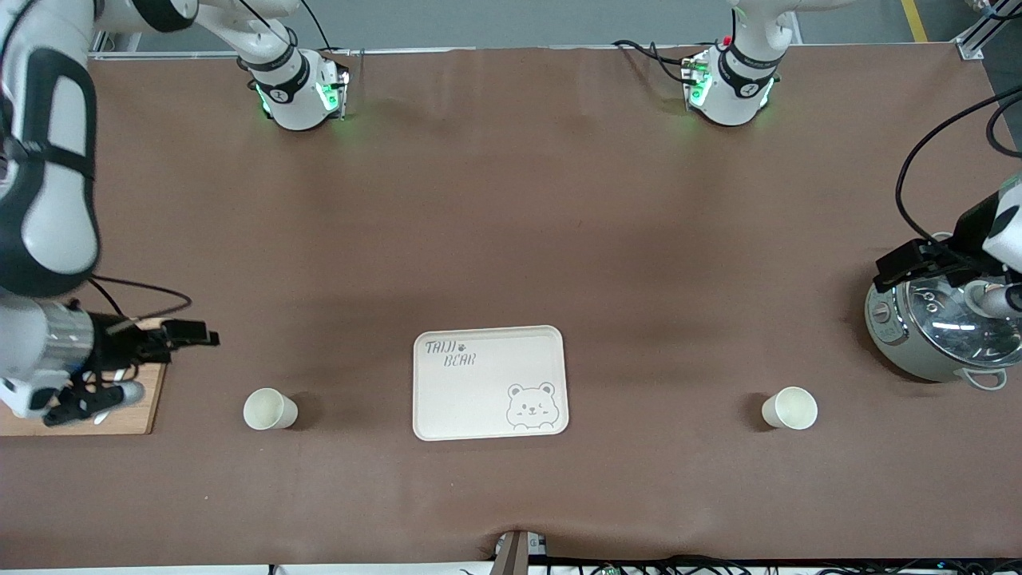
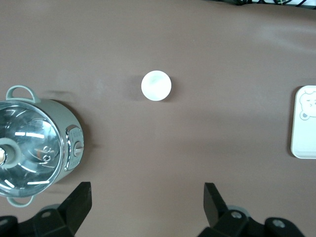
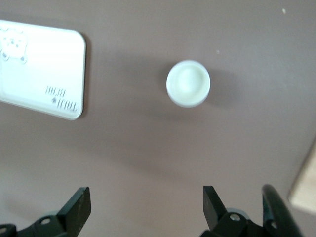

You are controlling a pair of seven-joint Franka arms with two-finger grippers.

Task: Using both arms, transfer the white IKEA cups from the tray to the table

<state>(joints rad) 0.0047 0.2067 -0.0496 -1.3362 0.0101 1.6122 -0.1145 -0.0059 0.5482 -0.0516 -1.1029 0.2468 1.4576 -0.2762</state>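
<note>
A brown sheet is covering the whole table (image 1: 511, 200), and I am seeing little on it. The tray (image 1: 489, 382) is sitting near the front camera's edge, midway between the two ends, and it is carrying nothing now. Reading the front view as a clock face centred on the tray, one cup (image 1: 270, 409) is standing upright on the sheet out at about nine o'clock, toward the right arm's end, and the other cup (image 1: 790, 408) is standing at about three o'clock, toward the left arm's end. Both are well apart from the tray.

The right gripper (image 1: 128, 371) is hovering over a wooden board (image 1: 120, 411) at its end of the table, jaws apart and holding nothing; its wrist camera is showing the cup clear between the open fingertips (image 3: 78, 207). The left gripper (image 1: 946, 275) is hanging over a steel pot (image 1: 938, 331) at the other end, jaws likewise spread and empty.

I am judging the task finished: both cups are off the tray, and nothing is left but parking the arms.
</note>
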